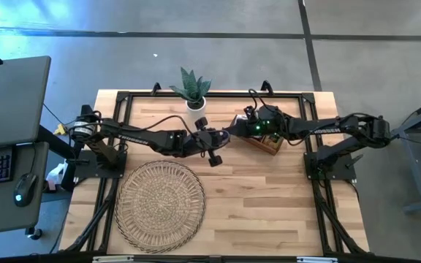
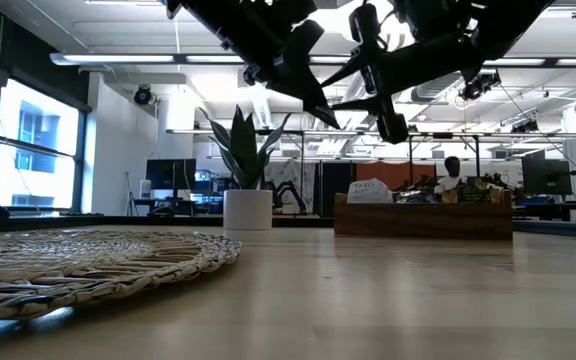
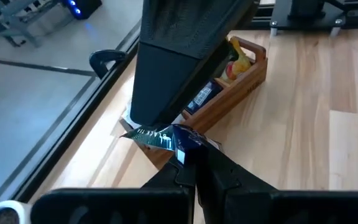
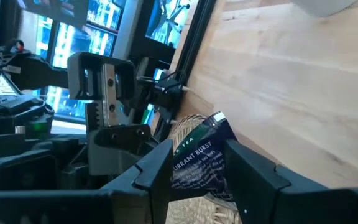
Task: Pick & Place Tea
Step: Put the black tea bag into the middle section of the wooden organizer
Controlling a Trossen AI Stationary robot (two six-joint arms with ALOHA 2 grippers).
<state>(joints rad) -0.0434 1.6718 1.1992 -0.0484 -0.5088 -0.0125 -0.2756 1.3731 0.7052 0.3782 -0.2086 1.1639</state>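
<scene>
1. A dark purple tea sachet hangs in the air above the counter, between the two grippers, which meet near the middle of the far half.
2. The left gripper has its jaws together, clamped on one corner of the sachet.
3. The right gripper has its jaws apart, one on each side of the sachet; whether they touch it I cannot tell. This looks like a hand-over from right arm to left.
4. The sachet lies flat between the right jaws, its printed face showing in the right wrist view.
5. The wooden tray with the other sachets sits beneath the right gripper.
6. The woven mat lies nearer and to the left of the grippers; the potted plant stands far, clear of that way.
</scene>
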